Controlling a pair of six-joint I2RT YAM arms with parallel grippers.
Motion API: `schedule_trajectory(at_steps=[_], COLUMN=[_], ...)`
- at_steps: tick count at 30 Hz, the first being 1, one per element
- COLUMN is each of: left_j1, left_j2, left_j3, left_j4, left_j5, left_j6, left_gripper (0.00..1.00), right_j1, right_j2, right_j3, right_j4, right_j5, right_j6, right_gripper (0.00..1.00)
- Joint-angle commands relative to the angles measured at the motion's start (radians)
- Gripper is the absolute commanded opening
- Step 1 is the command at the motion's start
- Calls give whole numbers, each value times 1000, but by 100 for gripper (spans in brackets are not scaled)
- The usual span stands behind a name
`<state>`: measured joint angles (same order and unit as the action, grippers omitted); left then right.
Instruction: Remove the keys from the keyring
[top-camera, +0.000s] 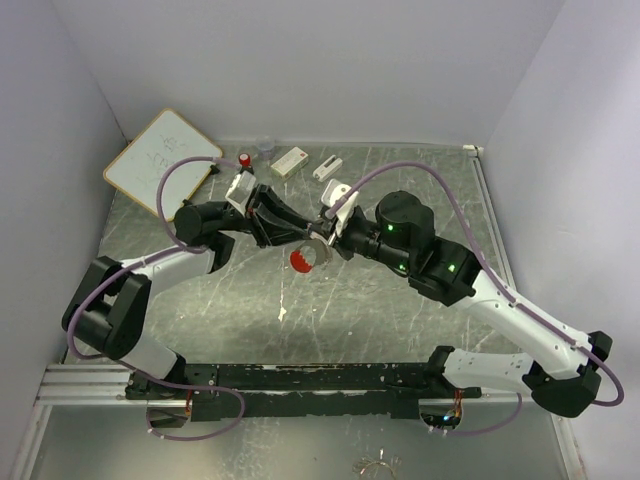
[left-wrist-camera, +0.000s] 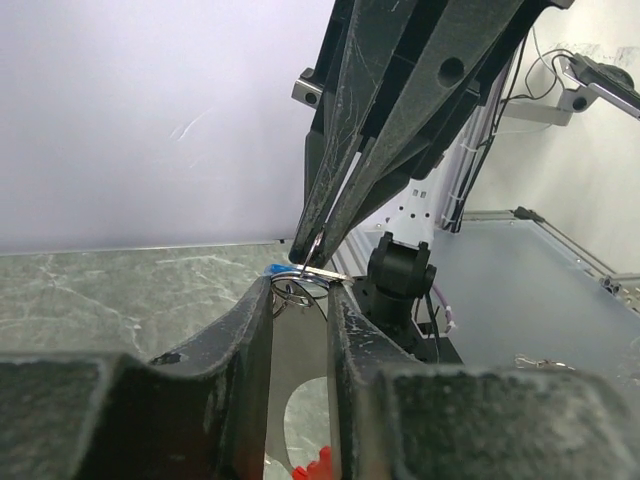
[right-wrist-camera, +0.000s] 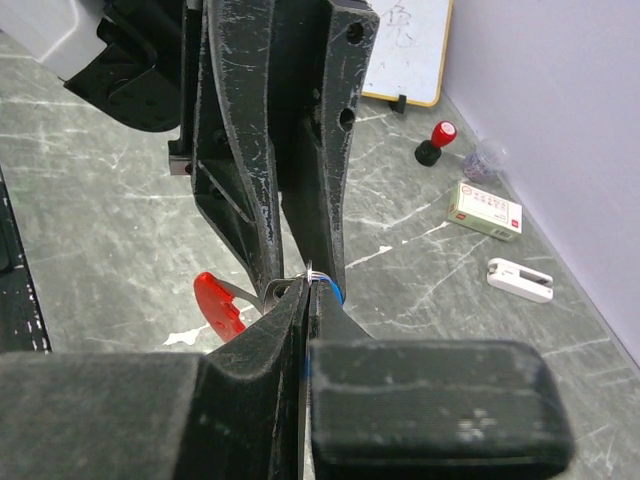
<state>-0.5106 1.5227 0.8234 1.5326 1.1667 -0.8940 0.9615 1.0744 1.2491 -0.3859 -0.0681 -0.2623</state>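
My two grippers meet above the middle of the table. The left gripper (top-camera: 304, 238) (left-wrist-camera: 300, 284) holds the silvery metal ring (left-wrist-camera: 298, 288) between its fingertips, the jaws a ring's width apart. The red keyring (top-camera: 302, 262) hangs below it and also shows in the right wrist view (right-wrist-camera: 220, 305). The right gripper (top-camera: 323, 241) (right-wrist-camera: 308, 286) is shut on a flat silvery key (left-wrist-camera: 326, 272) at the ring. The blue key head (left-wrist-camera: 275, 268) peeks out beside its jaws (right-wrist-camera: 341, 292). Other keys are hidden by the fingers.
At the back stand a whiteboard (top-camera: 160, 162), a red-and-black capped bottle (top-camera: 244, 160), a small clear cup (top-camera: 266, 146), a white box (top-camera: 289, 160) and a white block (top-camera: 327, 167). A black rail (top-camera: 300, 385) runs along the near edge. White walls enclose the table.
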Motion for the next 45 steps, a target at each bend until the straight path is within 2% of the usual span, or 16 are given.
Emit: schedule_trajectory(at_steps=[1,3,5,15,25,38,41,45], left_j1=[-15,-14,-14,-13,35,45,44,45], left_j2=[7,7,5,-7,-3,4,-12,-65], left_j3=[46,51,44,19,-4,21,9,-27], left_j4=[279,279,279,277,273,263,222,65], left_j5=[-37,-27,-31,-72,-204,-223,-229,-264], left_j6=[1,2,10,45,29,32,69,204], left_gripper=[23,10,7,7,7,7,7,7], right_j1=[0,0,1,1,0,1,0,1], right_j2=[12,2,-10,-47,-35,30,28,9], right_j3=[-10,-16,-22,-44,-33,-40,-47,-64], right_j4=[34,42,48,65,40,27,36,61], right_j5=[10,16,25,62,29,7,25,108], right_j6=[8,6,6,5,23,52,50,51], right_gripper=[0,0,0,0,0,0,0,0])
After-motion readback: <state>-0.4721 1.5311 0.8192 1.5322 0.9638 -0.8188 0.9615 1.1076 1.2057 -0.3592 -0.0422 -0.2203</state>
